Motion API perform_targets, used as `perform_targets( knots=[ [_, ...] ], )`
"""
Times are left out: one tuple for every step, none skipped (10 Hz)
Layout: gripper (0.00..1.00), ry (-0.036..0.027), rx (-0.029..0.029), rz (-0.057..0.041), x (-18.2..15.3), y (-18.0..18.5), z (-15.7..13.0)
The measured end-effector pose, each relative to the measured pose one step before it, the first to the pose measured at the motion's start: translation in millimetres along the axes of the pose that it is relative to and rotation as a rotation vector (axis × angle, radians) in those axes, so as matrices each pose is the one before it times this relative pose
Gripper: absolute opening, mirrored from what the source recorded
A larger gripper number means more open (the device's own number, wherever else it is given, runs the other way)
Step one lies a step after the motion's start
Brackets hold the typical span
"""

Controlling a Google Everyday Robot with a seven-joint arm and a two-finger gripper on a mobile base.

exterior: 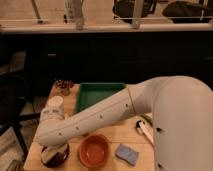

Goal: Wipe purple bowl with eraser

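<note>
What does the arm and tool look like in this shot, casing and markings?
The arm is a thick, smooth, cream-white tube with small dark dots along its side and a bulky rounded shoulder housing at right. A thin yellowish seam ring shows near the joint. No loose cables show. The tool sits at the lower left over the purple bowl, mostly hidden by the wrist.
</note>
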Motion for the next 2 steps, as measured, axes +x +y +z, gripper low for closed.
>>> perform_targets(
  knots=[
    [0.00, -0.00143, -0.00249, 0.01551, 5.17, 3.54, -0.03],
    [0.00, 0.00188, -0.00373, 0.00905, 3.68, 1.28, 0.50]
  ],
)
